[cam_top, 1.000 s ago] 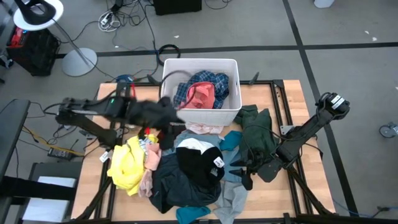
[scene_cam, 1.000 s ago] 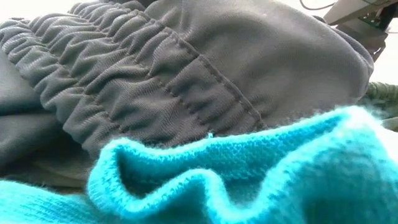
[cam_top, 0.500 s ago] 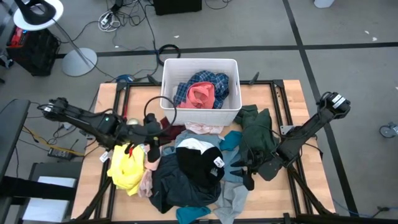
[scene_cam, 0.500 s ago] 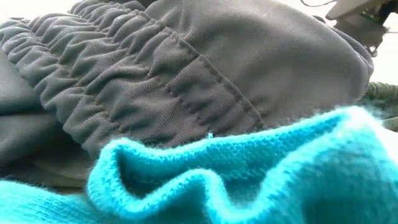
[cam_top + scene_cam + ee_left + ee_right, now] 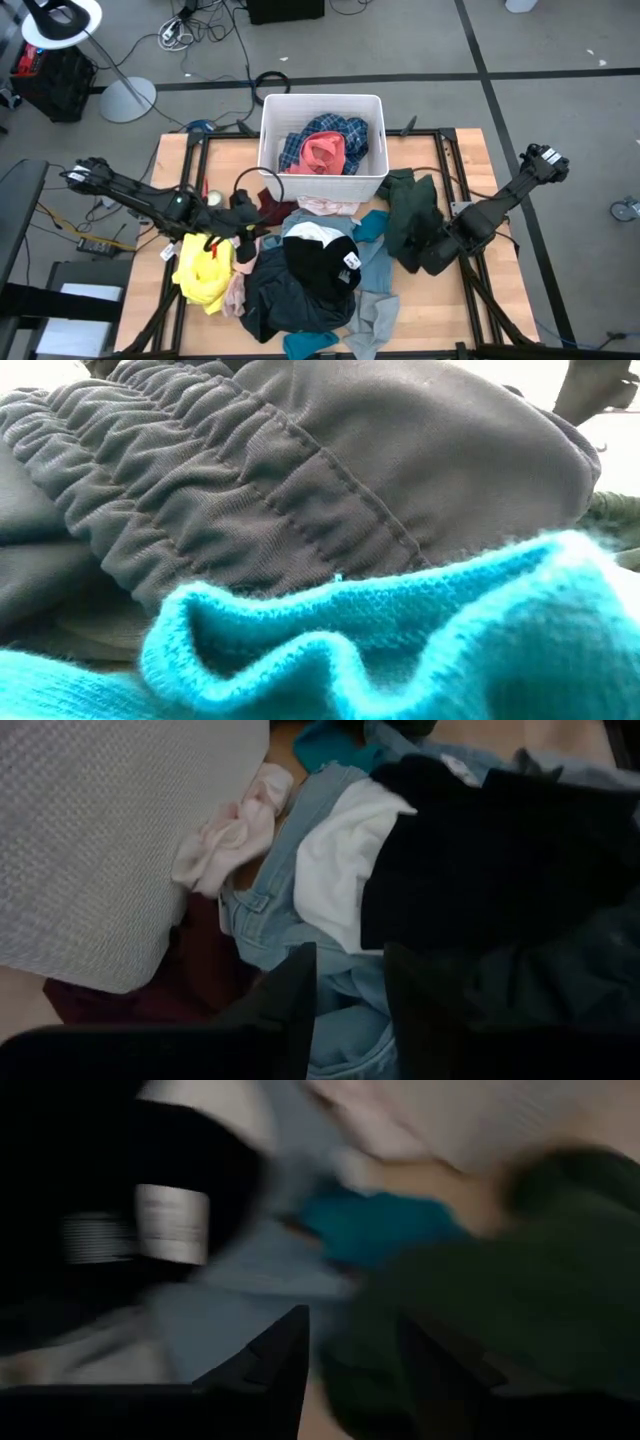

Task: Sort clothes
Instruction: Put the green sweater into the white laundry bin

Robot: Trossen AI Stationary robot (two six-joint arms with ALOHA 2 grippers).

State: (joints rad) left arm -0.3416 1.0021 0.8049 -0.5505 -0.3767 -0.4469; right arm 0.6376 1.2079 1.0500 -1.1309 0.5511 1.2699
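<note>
From above, the left gripper (image 5: 243,213) hovers at the nine o'clock edge of the clothes pile, the yellow garment (image 5: 204,267) just beside it toward seven o'clock and the maroon garment (image 5: 272,209) toward three o'clock. The left wrist view alone shows its fingers (image 5: 290,1000) spread with a narrow gap, hanging over light blue denim (image 5: 270,910), with a black garment (image 5: 500,850) and a pale pink piece (image 5: 230,835) near the white bin (image 5: 100,840). That bin (image 5: 322,99) stands at twelve o'clock, holding blue plaid (image 5: 345,135) and salmon pink (image 5: 322,152) clothes. At three o'clock the right gripper (image 5: 437,256) moves above the dark green garment (image 5: 412,215); its wrist view shows fingers (image 5: 270,1365) parted over dark green fabric (image 5: 500,1280) and a teal piece (image 5: 375,1225). The low view is filled by grey gathered fabric (image 5: 300,470) and a teal knit (image 5: 400,650), hiding most of both arms.
</note>
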